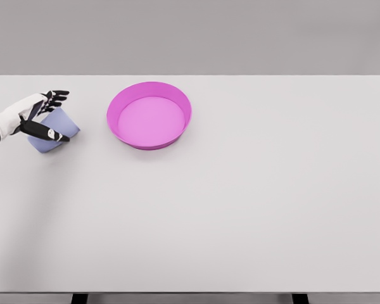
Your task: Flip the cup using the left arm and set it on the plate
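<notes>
**Cup not yet gripped, flip and placing still ahead**

While the left hand point(43, 114) closes its fingers around the blue cup point(54, 130) near the desk's point(240, 209) left edge, the pink plate point(149, 114) sits empty; flipping and placing seemingly remain.

One white bench point(240, 209) carries two things. There is one pale blue cup point(54, 131), at the far left, and one magenta plate point(149, 114), to the right of the cup at the far side. One hand point(43, 115) shows, the left, at the cup.
</notes>
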Tool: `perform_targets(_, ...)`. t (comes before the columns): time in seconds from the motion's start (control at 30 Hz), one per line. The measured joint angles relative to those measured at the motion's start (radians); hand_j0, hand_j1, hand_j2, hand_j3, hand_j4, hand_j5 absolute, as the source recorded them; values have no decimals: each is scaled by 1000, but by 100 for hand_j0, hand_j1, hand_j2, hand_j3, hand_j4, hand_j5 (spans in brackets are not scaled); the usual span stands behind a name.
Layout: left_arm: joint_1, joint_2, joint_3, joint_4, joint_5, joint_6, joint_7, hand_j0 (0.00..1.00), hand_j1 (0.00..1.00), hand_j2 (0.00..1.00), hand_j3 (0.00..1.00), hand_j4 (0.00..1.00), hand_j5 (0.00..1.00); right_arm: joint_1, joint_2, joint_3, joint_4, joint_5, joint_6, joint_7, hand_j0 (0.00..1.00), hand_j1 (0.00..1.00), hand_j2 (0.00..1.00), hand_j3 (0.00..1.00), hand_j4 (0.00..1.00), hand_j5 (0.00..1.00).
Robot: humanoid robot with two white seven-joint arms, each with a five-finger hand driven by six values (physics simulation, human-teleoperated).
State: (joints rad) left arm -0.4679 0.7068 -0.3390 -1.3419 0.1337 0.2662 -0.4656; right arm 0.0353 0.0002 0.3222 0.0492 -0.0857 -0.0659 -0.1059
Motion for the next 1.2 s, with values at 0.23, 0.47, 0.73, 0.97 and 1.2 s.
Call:
perform_targets(0.23,0,-1,1,4,-1,1,1,100,100,100,100,100,100,0,0,0,0,0,0,0,100,100,100,100,100,100)
perform_targets(0.47,-9,-1,0,17,-2,7,2,100,100,100,100,100,100,0,0,0,0,0,0,0,100,100,100,100,100,100)
perform_targets(0.73,-9,-7,-1,25,-17,22,3,100,100,100,100,100,100,0,0,0,0,0,0,0,100,100,100,100,100,100)
perform_targets(0.97,-8,-10,-2,25,-24,22,3,73,73,73,73,73,73,0,0,0,0,0,0,0,100,100,100,100,100,100)
perform_targets(1.2,-6,-10,-8,24,-19,20,2,72,72,72,72,72,72,-2,0,0,0,0,0,0,100,100,100,100,100,100)
